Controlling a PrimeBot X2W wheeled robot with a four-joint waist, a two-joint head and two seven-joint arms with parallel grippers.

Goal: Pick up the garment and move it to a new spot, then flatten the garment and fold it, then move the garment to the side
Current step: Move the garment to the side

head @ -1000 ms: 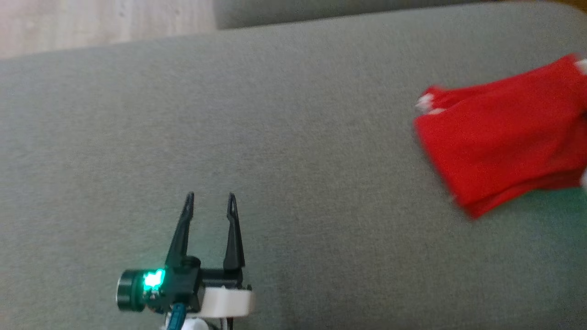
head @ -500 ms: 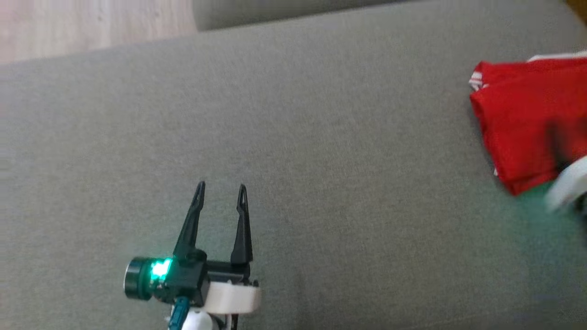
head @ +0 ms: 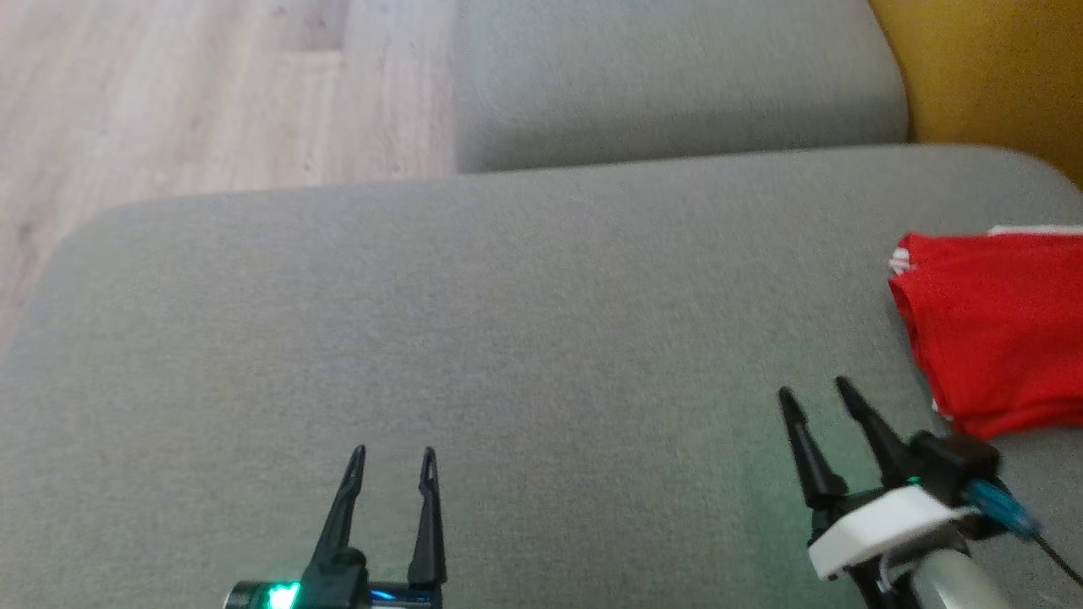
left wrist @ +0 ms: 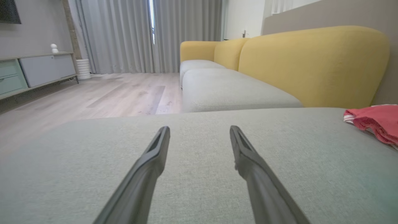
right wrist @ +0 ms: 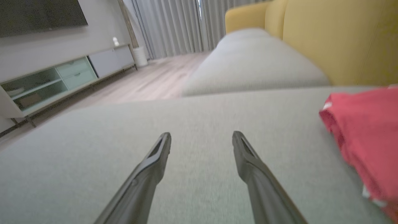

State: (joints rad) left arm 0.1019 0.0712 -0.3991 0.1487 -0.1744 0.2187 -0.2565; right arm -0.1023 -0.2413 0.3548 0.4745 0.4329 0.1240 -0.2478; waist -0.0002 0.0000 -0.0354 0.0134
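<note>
The folded red garment (head: 994, 330), with white trim at its edges, lies flat at the right side of the grey sofa cushion (head: 508, 338), close to the yellow backrest (head: 990, 76). The right end effector (head: 816, 391) hovers just beside the garment's near corner, its two dark fingers spread apart, empty and clear of the cloth. The left end effector (head: 393, 455) is well apart from it over bare cushion at the lower left, its fingers likewise apart and holding nothing.

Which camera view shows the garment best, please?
The head view: it looks down on the garment, showing its folded outline and white trim, though cropped. The right wrist view shows it blurred and cropped; the left wrist view, small at the edge.
</note>
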